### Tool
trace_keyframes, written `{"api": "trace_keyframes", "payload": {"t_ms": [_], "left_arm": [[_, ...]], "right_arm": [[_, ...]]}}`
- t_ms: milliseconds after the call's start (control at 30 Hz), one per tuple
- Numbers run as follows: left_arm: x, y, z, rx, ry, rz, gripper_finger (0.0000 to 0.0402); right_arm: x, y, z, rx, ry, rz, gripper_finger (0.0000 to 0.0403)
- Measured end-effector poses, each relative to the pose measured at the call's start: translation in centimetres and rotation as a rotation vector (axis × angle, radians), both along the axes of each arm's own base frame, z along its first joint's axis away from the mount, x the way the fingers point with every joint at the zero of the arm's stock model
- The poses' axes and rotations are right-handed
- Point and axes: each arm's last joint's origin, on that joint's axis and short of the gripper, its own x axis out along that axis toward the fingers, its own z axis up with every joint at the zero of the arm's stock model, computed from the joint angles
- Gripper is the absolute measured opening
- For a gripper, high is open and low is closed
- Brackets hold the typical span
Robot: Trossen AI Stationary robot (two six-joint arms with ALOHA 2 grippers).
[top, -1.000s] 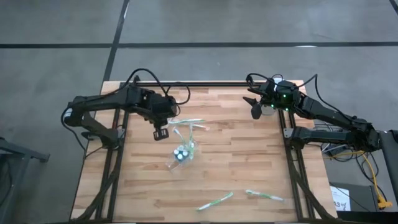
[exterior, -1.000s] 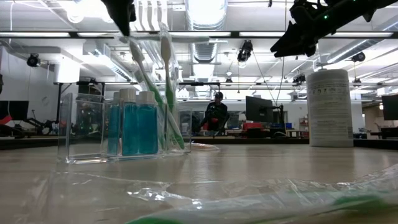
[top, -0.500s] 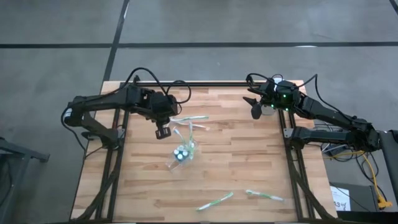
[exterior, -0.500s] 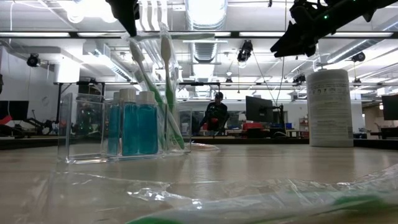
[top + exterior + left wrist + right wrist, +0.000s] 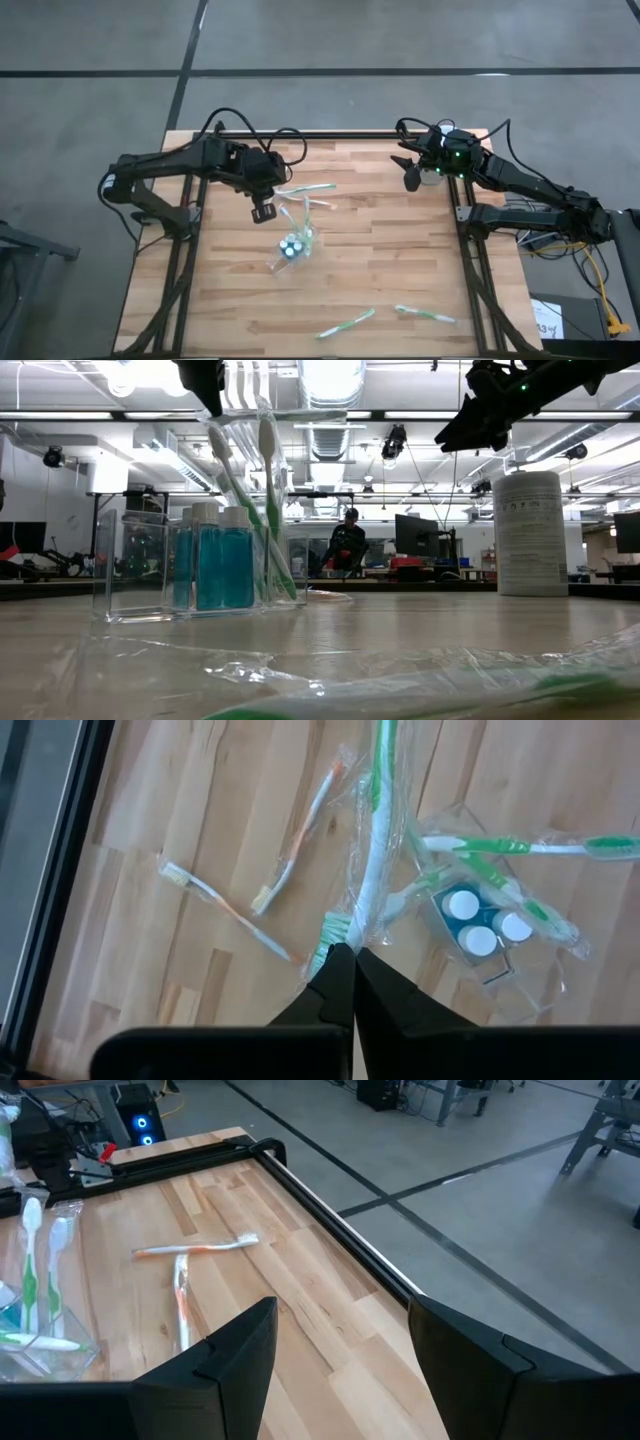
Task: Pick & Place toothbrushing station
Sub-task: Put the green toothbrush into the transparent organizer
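Wooden table (image 5: 400, 260) spread with the job. Right arm parked at two o'clock, right gripper (image 5: 411, 172) half open, holding nothing. Left gripper (image 5: 350, 982) at ten o'clock of centre, pinched tight on the wrapped green toothbrush (image 5: 372, 870), just above the clear holder (image 5: 292, 246) near table centre, blue bottles (image 5: 480, 925) inside. Best done slowly: keep the brush near upright, line the tip over the free compartment, lower straight, release only once seated. Loose wrapped toothbrushes (image 5: 347, 323) at six o'clock, for later.
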Motion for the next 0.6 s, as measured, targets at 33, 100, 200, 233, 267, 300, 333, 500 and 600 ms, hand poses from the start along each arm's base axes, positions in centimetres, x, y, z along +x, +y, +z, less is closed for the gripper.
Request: {"api": "trace_keyframes", "payload": {"t_ms": [33,100,200,233,267,300,333,500,600], "left_arm": [[0.0,0.0,0.0,-0.001,-0.001,0.003,0.0005],[0.0,0.0,-0.01,-0.003,-0.001,0.006,0.0006],[0.0,0.0,-0.02,-0.01,-0.004,0.023,0.0003],[0.01,0.0,-0.02,-0.012,-0.005,0.027,0.0003],[0.01,0.0,-0.03,-0.013,-0.005,0.028,0.0002],[0.01,0.0,-0.03,-0.013,-0.005,0.029,0.0002],[0.01,-0.01,-0.03,-0.014,-0.005,0.03,0.0003],[0.01,0.0,-0.04,-0.018,-0.007,0.041,0.0006],[0.01,-0.01,-0.04,-0.019,-0.007,0.042,0.0004]], "right_arm": [[0.0,0.0,0.0,0.0,0.0,0.0,0.0221],[0.0,0.0,0.0,0.0,0.0,0.0,0.0221],[0.0,0.0,0.0,0.0,0.0,0.0,0.0221],[0.0,0.0,0.0,0.0,0.0,0.0,0.0221],[0.0,0.0,0.0,0.0,0.0,0.0,0.0221],[0.0,0.0,0.0,0.0,0.0,0.0,0.0221],[0.0,0.0,0.0,0.0,0.0,0.0,0.0221],[0.0,0.0,0.0,0.0,0.0,0.0,0.0221],[0.0,0.01,0.0,0.006,-0.004,-0.001,0.0221]]}}
